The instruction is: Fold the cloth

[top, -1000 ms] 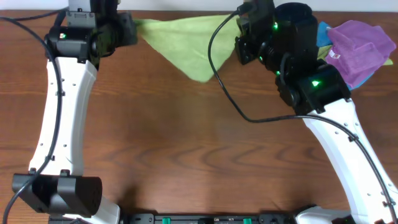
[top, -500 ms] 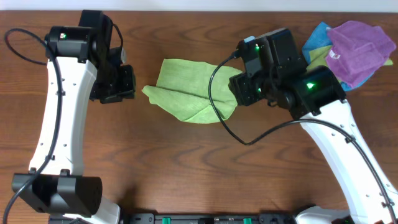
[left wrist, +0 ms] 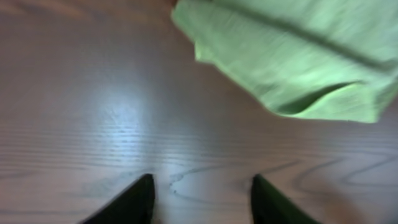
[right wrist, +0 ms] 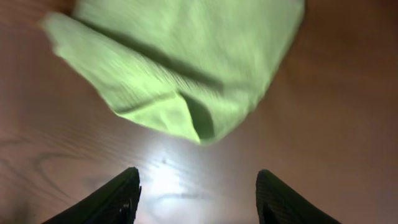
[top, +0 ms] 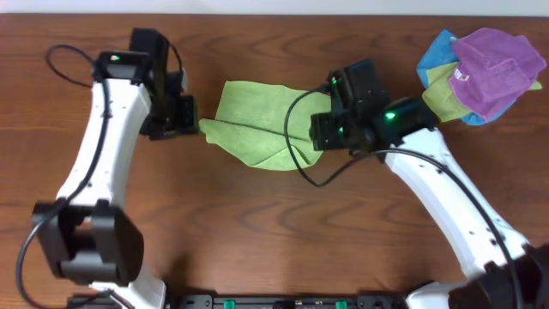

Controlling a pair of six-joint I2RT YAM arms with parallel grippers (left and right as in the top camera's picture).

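Having let go, my left pincer (left wrist: pixel 202 190) and right pincer (right wrist: pixel 199 183) gape empty; the cloth (top: pixel 257 124), earlier stretched between them, now lies folded, rumpled, on the table (top: pixel 257 227).

Near half of the surface (top: pixel 257 232) lies open. Left end effector (top: pixel 194 120) and right end effector (top: pixel 317 133) hem the cloth (top: pixel 257 120), seemingly just clear; the rag pile (top: pixel 485 69) crowds the far-right corner.

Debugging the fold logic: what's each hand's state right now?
Left hand: open, empty; the lime-green microfibre cloth lies ahead of it, not touched.
Right hand: open, empty.
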